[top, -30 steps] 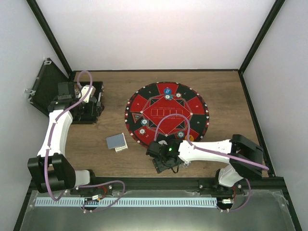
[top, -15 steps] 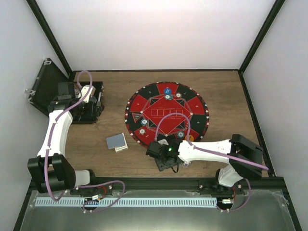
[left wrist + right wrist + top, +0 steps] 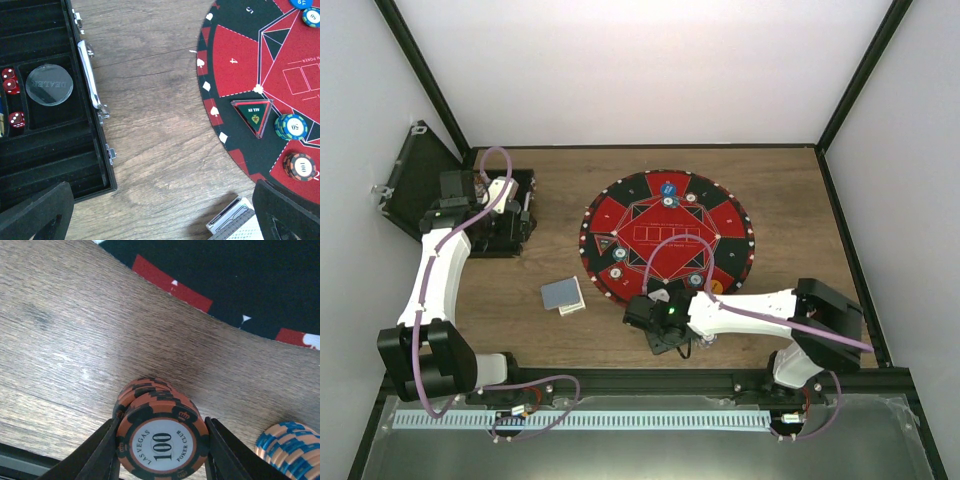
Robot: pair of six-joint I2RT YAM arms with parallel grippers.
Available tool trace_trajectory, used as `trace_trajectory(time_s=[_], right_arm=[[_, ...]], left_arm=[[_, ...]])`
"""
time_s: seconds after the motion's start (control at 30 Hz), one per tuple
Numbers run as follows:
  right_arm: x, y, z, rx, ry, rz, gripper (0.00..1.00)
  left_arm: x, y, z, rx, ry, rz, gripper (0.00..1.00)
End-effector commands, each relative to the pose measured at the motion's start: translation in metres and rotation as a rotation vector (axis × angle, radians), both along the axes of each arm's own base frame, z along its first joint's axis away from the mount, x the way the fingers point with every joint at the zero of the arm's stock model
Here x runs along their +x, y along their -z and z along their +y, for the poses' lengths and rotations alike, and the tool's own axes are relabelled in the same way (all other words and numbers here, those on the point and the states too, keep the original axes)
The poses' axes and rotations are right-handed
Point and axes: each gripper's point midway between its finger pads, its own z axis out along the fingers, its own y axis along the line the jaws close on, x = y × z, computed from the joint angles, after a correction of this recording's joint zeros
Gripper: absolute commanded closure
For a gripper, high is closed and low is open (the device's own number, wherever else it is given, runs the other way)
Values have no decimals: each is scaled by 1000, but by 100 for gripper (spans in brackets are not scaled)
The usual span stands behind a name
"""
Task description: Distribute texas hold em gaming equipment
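**Right tool clamped on the orange chips at the mat's near rim**

Your room is tight at 6 o'clock. In the top view the right tool (image 3: 665,322) sits in the narrow strip of worktop (image 3: 800,190) between the round mat's (image 3: 740,215) near rim and the black rail (image 3: 620,381) along the front edge. Open wood lies at 12 and 3 o'clock of the mat, up to the enclosure walls. At the mat's 8 o'clock the cards (image 3: 563,295) lie on the wood, apart from the right tool.

In the right wrist view, the orange chip stack (image 3: 161,440) stands on bare wood just outside the mat's rim. The fingers (image 3: 100,450) touch it on both flanks, so the tool is clamped on it. A blue-and-orange chip stack (image 3: 290,450) stands near it at 3 o'clock, not touching.

Your left tool (image 3: 162,212) hangs with its fingers wide apart, holding nothing. It is over the wood between the black case (image 3: 50,155) at 9 o'clock and the mat at 3 o'clock. A teal chip (image 3: 291,126) lies on the mat just beside the triangular all-in marker (image 3: 252,114), with a dark red chip (image 3: 300,166) near it.
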Motion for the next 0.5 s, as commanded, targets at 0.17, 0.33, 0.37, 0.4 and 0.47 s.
trace_trajectory(time_s=[0.17, 0.33, 0.37, 0.4, 0.47], right_arm=[[27, -32, -11, 50, 74, -68, 68], [55, -41, -24, 63, 116, -103, 68], [62, -39, -27, 61, 127, -107, 68], [70, -38, -32, 62, 142, -112, 68], [84, -34, -37, 71, 160, -116, 68]], left_arm=[[-2, -6, 1, 5, 3, -18, 0], [-2, -8, 1, 8, 5, -24, 0], [-2, -8, 1, 8, 5, -24, 0], [-2, -8, 1, 6, 4, -24, 0], [-2, -8, 1, 6, 4, -23, 0]])
